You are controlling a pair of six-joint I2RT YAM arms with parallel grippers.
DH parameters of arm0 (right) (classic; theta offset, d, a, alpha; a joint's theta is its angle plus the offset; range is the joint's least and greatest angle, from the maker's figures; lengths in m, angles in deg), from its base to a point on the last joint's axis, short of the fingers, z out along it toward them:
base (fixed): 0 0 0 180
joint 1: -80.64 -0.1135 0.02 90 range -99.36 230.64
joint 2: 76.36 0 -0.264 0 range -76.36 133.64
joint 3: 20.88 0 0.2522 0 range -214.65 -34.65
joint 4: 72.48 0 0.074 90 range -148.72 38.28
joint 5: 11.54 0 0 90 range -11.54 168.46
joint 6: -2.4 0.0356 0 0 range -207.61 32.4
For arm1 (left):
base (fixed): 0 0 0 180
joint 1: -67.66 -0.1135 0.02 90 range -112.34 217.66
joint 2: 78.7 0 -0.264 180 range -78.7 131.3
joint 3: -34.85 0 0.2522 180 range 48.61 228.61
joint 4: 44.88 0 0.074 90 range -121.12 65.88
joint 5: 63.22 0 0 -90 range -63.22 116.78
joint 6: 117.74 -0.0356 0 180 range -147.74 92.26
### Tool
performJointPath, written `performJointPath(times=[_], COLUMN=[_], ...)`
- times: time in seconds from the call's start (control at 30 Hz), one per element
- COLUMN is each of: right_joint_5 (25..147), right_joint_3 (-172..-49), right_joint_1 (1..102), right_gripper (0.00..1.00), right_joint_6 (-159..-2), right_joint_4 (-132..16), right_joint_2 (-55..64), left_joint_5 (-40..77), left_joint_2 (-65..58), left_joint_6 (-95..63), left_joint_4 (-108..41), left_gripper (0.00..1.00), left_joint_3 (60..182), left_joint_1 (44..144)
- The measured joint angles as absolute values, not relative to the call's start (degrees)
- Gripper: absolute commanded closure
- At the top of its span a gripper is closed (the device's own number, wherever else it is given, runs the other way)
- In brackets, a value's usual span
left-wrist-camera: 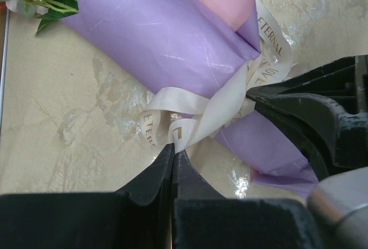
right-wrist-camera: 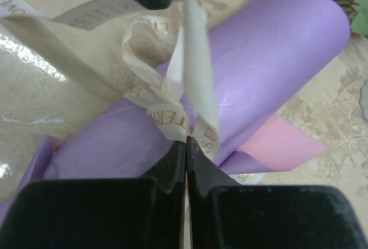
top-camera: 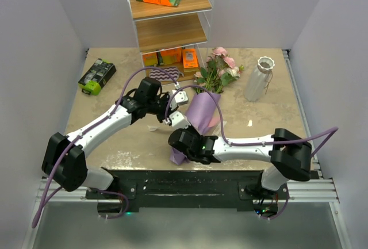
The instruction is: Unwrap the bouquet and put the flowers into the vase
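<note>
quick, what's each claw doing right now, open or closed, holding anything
left claw: closed, pinching a tail of the cream ribbon.
right claw: closed on the same ribbon, at the knot.

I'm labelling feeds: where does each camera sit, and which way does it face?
Top external: above and behind, looking down on the table; shows left arm, right arm, bouquet, vase.
Left wrist: looks past the left pincer, shut on the ribbon.
Right wrist: looks past the right pincer, pinching the same ribbon.
Shared: both wrist views show ribbon and bouquet.
</note>
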State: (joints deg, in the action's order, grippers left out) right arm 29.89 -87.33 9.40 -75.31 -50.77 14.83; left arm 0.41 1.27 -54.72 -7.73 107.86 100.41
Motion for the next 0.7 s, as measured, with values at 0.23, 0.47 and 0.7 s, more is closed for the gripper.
performJointPath(times=[0.23, 0.47, 0.7], right_joint_5=[28.7, 26.3, 17.8], right_joint_3=[-85.3, -83.6, -85.0], right_joint_1=[9.4, 9.4, 9.4], right_gripper=[1.00, 1.00, 1.00], right_joint_6=[-74.6, -70.0, -55.5], right_joint_4=[-51.0, -48.2, -31.1], right_joint_2=[4.4, -3.5, -12.7], left_joint_5=[-0.8, -1.6, -0.5], left_joint_2=[2.0, 1.5, -3.5], left_joint_6=[-51.6, -49.0, -47.6], left_joint_4=[-7.7, -8.5, -6.2], left_gripper=[1.00, 1.00, 1.00], left_joint_3=[108.6, 109.1, 112.5], left_joint_1=[96.1, 92.5, 87.7])
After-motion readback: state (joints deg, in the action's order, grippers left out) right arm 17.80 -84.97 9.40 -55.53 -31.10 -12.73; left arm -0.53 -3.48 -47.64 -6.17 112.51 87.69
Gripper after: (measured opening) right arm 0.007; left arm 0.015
